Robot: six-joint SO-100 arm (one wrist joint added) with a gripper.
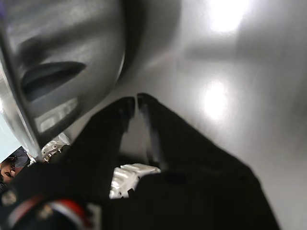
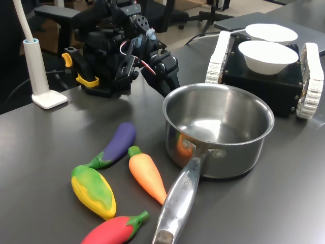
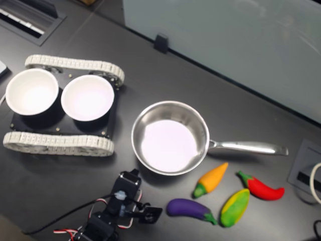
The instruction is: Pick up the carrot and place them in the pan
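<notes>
While the dark grey worktop (image 3: 261, 100) takes up most of both exterior views, the biggest thing sitting on it is the round shiny stainless-steel pan (image 2: 223, 147) (image 3: 170, 138) with its one long steel handle, and it's got nothing inside. Next down in size is a black tracked base with white treads (image 3: 60, 143), carrying two white bowls (image 3: 88, 98).

The black robot arm (image 2: 109, 56) sits at the far side of the worktop in the first exterior view, behind the pan. Its claw (image 2: 165, 71) (image 1: 135, 103) hangs just beside the pan's rim, low over the worktop. In the wrist view the two black fingers (image 1: 158, 124) nearly meet at the tips, just a thin gap, with nothing gripped between them, and the pan's curved wall fills the space right next to them.

The smooth orange toy carrot (image 2: 147, 175) (image 3: 211, 179) with its little green stem cap lies flat on the worktop just beside the pan, close along the handle in the first exterior view. It's about a quarter of the way around the pan from the claw, so well apart. Close by it are a purple toy eggplant (image 2: 116, 144), a yellow-green toy corn (image 2: 93, 190) and a red toy chili pepper (image 2: 114, 231).
</notes>
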